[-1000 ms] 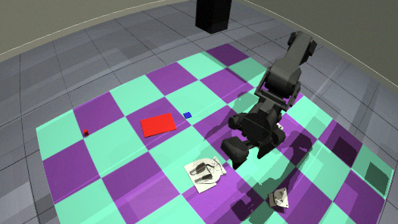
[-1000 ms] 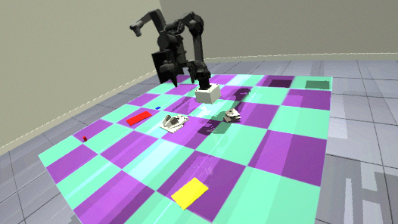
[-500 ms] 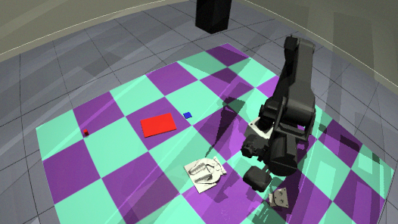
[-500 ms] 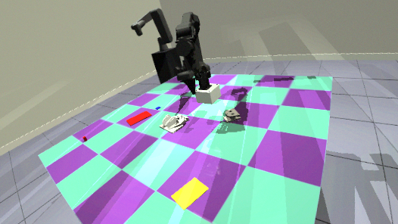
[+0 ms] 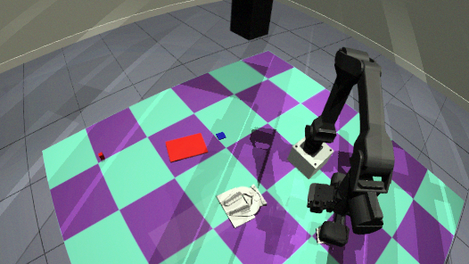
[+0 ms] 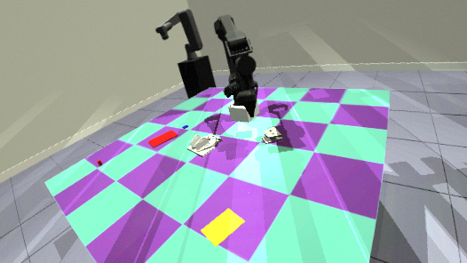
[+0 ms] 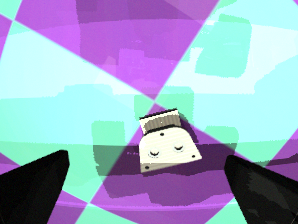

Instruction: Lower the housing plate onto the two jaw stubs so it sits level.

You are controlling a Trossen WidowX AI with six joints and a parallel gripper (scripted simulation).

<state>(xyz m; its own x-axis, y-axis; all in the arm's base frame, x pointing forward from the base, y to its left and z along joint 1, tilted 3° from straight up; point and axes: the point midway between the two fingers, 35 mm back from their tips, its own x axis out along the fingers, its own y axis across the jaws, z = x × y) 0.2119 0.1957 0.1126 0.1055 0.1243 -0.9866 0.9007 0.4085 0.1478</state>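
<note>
My gripper [image 5: 333, 234] [image 6: 247, 103] [image 7: 149, 161] hangs wide open and empty above the plate [image 6: 272, 135] [image 7: 169, 147] on the checkered surface [image 5: 147, 178] [image 6: 266, 178] [image 7: 40, 65].
</note>
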